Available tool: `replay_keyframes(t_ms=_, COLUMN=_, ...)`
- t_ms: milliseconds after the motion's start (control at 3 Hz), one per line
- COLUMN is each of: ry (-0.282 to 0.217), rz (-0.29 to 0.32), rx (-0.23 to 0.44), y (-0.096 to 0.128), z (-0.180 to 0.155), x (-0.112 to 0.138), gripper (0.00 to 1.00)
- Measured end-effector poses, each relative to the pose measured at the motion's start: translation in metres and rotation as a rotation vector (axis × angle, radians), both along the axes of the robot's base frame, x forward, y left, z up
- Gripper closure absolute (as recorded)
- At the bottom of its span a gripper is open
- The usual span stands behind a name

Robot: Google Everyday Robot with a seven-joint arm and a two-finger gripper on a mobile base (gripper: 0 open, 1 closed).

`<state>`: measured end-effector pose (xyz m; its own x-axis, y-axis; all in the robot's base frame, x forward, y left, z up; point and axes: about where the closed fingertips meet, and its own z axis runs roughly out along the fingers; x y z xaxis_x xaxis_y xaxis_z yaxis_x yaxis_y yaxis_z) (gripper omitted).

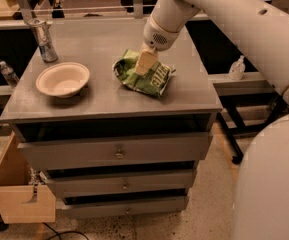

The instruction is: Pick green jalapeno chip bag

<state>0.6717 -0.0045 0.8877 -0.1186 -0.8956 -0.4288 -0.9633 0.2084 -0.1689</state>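
Gripper (145,63) sits down on the green jalapeno chip bag (155,80), which lies on the tabletop (194,91) at 3 o'clock from the white bowl (63,79); the grasp seems in hand, its clamp cannot be told, and a firm hold and a lift likely come next.

Our arm (234,14) is thick, smooth and white, with a dotted grille (158,38). Our tan gripper (143,66) hangs over the cabinet top (109,39).
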Motion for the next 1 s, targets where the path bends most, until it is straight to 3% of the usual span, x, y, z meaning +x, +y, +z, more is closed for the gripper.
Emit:
replay_keyframes(t_ms=333, ry=-0.021, rz=-0.007, rx=0.102, y=-0.015, z=0.031, x=0.005, gripper=0.85)
replay_keyframes(t_ms=667, ry=-0.057, rz=-0.014, rx=0.209, y=-0.033, z=0.066, x=0.008, gripper=1.0)
replay_keyframes(t_ms=1000, ry=-0.082, rz=-0.008, rx=0.275, y=-0.048, z=0.09, x=0.008, gripper=1.0)
